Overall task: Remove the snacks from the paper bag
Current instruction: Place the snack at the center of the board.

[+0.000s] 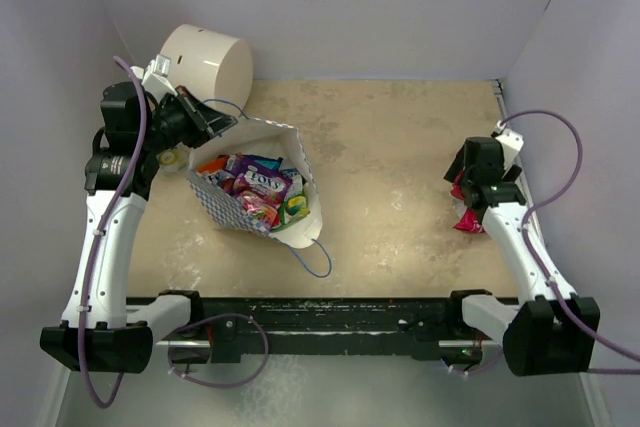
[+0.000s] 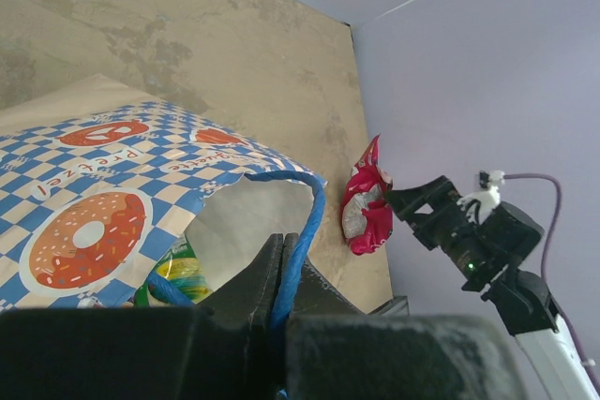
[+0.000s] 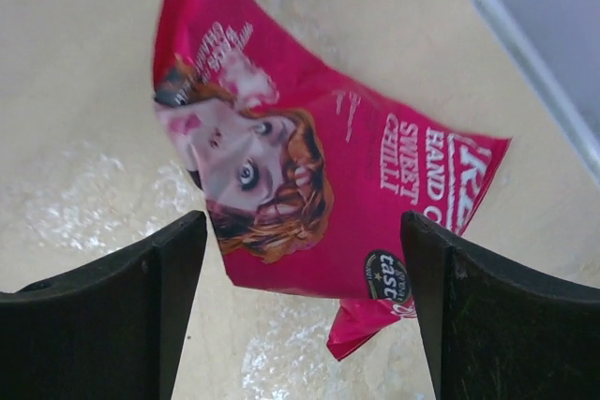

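Observation:
The blue-and-white checked paper bag [image 1: 292, 215] lies at the left with its mouth open, several bright snacks [image 1: 262, 185] inside. My left gripper [image 1: 196, 113] is at the bag's far left rim, shut on a blue cord handle [image 2: 314, 201] of the bag [image 2: 112, 175]. A red/magenta snack packet [image 3: 309, 185] lies on the table at the right; it also shows in the top view [image 1: 466, 217] and the left wrist view [image 2: 367, 205]. My right gripper [image 1: 472, 187] is open just above this packet, its fingers [image 3: 141, 297] either side of the packet's near end, not touching.
A large cream cylinder [image 1: 208, 62] stands at the back left, behind my left arm. The bag's other blue handle [image 1: 316, 259] loops out towards the front edge. Walls close in left, right and back. A metal rail [image 3: 525, 53] runs along the table's right edge.

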`<state>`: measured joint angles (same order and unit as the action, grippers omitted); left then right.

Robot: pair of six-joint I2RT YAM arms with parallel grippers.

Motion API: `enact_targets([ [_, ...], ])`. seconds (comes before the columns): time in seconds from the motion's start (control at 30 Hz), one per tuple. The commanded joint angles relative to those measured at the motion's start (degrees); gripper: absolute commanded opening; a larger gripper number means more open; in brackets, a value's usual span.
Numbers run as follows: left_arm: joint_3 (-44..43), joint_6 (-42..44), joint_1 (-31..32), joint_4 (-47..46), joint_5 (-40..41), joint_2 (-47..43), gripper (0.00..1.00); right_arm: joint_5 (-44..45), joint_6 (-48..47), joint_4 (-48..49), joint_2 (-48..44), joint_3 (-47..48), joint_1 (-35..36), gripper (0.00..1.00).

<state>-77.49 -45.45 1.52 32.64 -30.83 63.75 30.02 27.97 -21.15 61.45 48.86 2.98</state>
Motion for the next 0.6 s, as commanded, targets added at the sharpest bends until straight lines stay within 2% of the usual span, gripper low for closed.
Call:
enact_targets([
  [0.0, -2.06, 0.40, 0.06, -1.45, -0.31, -1.17, 0.00, -5.51, 5.20, 2.08, 4.28, -3.14, -2.87, 0.85],
  [0.13, -2.38, 0.75, 0.06, -0.50, -0.18, -1.84, 0.00, -12.13, 3.21, 9.56, 8.09, -6.42, -4.04, 0.84],
  [0.33, -1.41, 0.48, 0.07, -0.03, 0.33, -3.45, 0.00, -21.62, 2.75, 13.11, 16.39, -5.27, -4.12, 0.86],
  [0.4, -1.34, 0.51, 0.06, -0.02, 0.22, -3.67, 0.00, -26.45, 2.52, 13.28, 18.90, -4.91, -4.04, 0.88],
  [0.57, -0.29, -0.27, 0.07, -0.25, 0.09, -4.85, 0.00, -27.88, 1.06, 8.87, 22.91, -2.60, -3.86, 0.94],
])
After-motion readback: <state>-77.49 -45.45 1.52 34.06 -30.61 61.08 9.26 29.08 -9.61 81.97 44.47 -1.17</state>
